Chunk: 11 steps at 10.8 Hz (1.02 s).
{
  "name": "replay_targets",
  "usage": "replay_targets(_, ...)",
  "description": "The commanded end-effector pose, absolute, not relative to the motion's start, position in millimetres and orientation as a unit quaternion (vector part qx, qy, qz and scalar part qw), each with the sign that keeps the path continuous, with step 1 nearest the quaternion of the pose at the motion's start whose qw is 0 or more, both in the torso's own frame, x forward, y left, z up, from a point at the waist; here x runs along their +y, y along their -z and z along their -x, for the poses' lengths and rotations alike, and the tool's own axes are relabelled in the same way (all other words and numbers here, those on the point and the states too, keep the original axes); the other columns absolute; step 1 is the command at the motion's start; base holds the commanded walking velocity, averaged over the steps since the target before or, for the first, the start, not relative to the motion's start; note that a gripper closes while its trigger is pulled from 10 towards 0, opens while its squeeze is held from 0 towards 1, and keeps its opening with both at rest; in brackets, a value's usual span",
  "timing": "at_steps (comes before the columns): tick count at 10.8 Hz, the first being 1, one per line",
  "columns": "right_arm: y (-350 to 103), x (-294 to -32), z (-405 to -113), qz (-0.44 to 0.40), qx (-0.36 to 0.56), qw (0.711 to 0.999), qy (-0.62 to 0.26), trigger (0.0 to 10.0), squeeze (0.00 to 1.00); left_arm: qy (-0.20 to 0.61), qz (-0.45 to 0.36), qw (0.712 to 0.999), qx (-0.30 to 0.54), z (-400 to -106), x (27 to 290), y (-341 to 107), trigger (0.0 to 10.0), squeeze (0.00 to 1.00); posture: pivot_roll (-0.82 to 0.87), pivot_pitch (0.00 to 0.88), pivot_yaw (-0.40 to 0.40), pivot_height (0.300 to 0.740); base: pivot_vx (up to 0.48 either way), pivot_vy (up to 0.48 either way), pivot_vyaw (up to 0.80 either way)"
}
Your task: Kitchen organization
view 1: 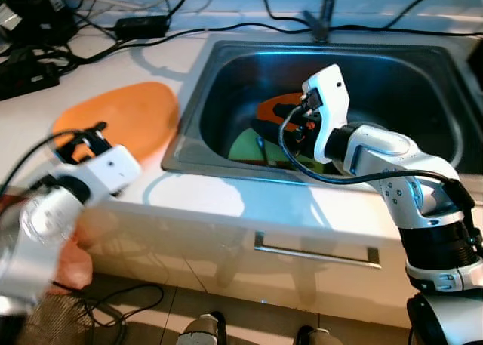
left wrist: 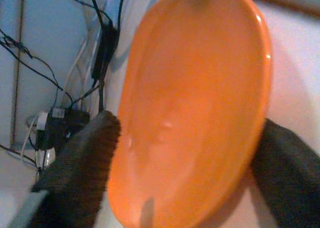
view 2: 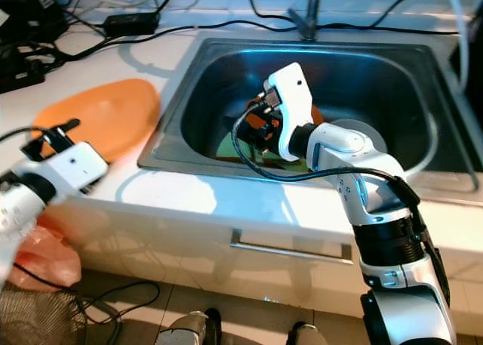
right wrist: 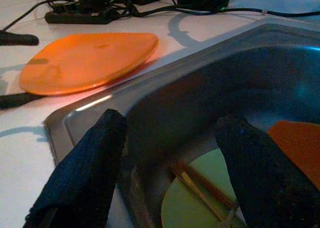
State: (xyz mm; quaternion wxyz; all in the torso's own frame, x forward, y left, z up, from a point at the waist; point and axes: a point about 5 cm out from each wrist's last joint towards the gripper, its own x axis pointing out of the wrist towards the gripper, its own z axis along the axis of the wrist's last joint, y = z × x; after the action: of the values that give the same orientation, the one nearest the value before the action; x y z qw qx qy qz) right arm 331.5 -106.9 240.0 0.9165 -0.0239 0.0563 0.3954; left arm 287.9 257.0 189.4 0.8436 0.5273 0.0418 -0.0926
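Observation:
An orange plate lies flat on the white counter left of the steel sink. My left gripper hovers at the plate's near edge, open; in the left wrist view the orange plate spans the gap between the two fingers. My right gripper is held nearly level above the sink, open, with nothing between its fingers. Below it lie a pale green plate with brown chopsticks on it, and another orange dish beside them.
Black cables and a power strip crowd the back left of the counter. The tap's base stands behind the sink. A drawer handle runs under the counter's front edge. A pink bag lies on the floor.

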Motion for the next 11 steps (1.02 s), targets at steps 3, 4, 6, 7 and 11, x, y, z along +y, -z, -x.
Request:
replay_targets(3,-245.5,-106.5,-329.2,0.025,0.04,0.917,-0.395,10.0,0.0,0.117,-0.561,0.815,0.085,-293.2,272.7,-168.2,0.0,0.0,0.16,0.164,0.088,0.74,0.0,0.0,0.0)
replay_targets(4,-245.3,-107.0,-329.3,0.025,0.04,0.918,-0.393,10.0,0.0,0.124,-0.564,0.812,0.08,-295.0,272.7,-167.6,0.0,0.0,0.16,0.166,0.089,0.74,0.0,0.0,0.0)
replay_targets(6,-245.1,-106.8,-329.0,0.022,0.041,0.918,-0.394,10.0,0.0,0.129,-0.564,0.812,0.075,-296.4,271.7,-166.6,0.0,0.0,0.16,0.166,0.089,0.74,0.0,0.0,0.0)
replay_targets(7,-244.9,-106.9,-329.0,0.021,0.041,0.918,-0.394,10.0,0.0,0.134,-0.566,0.81,0.071,-297.8,271.7,-164.7,0.0,0.0,0.16,0.167,0.088,0.74,0.0,0.0,0.0)
replay_targets(11,-242.3,-107.0,-328.3,0.02,0.045,0.918,-0.394,10.0,0.0,0.124,-0.567,0.813,0.048,-302.0,270.4,-169.0,0.0,0.0,0.16,0.172,0.089,0.74,0.0,0.0,0.0)
